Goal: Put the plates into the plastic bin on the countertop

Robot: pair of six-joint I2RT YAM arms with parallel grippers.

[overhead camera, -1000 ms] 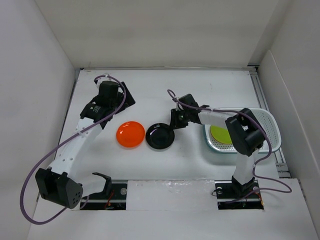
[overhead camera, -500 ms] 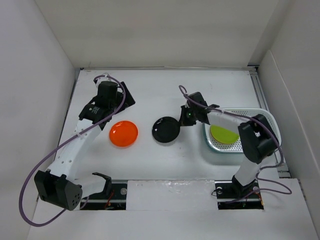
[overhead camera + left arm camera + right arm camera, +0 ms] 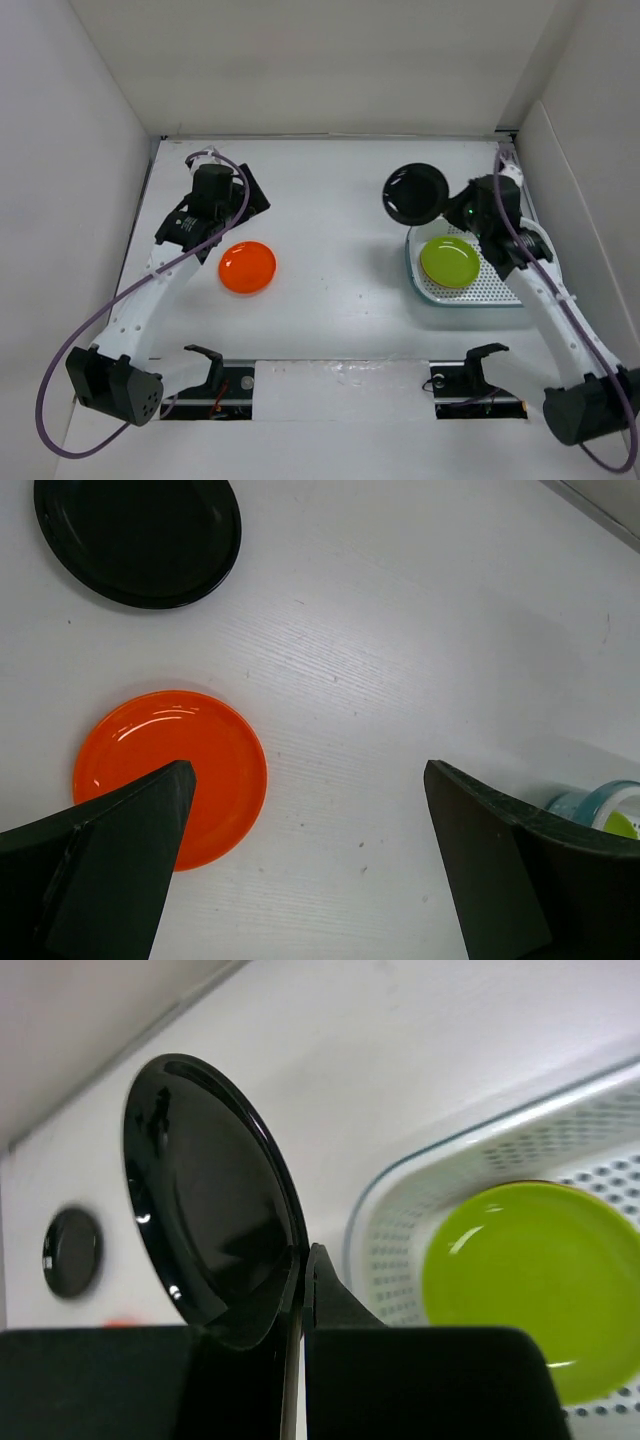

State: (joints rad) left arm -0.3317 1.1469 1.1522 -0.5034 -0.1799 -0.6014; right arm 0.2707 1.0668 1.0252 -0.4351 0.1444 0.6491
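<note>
My right gripper [image 3: 452, 205] [image 3: 305, 1260] is shut on the rim of the glossy black plate [image 3: 415, 193] [image 3: 205, 1195]. It holds the plate tilted on edge in the air, just off the far-left corner of the plastic bin [image 3: 440, 298] [image 3: 450, 1130]. A lime green plate [image 3: 449, 262] [image 3: 530, 1280] lies flat in the bin. An orange plate [image 3: 247, 267] [image 3: 170, 775] lies on the countertop [image 3: 330, 290]. My left gripper [image 3: 225, 215] [image 3: 305, 780] is open and empty above the countertop, its left finger over the orange plate's edge. A black plate [image 3: 137, 535] shows at the top left of the left wrist view.
White walls close in the countertop on the left, back and right. A rail [image 3: 535, 240] runs along the right side behind the bin. The bin's corner with the lime plate shows in the left wrist view [image 3: 600, 802]. Bare bin floor [image 3: 490, 280] lies right of the lime plate.
My right gripper lifted the black plate from beside the orange plate and carried it right and back to the bin's corner. The orange plate slid slightly left. My left arm barely moved.
</note>
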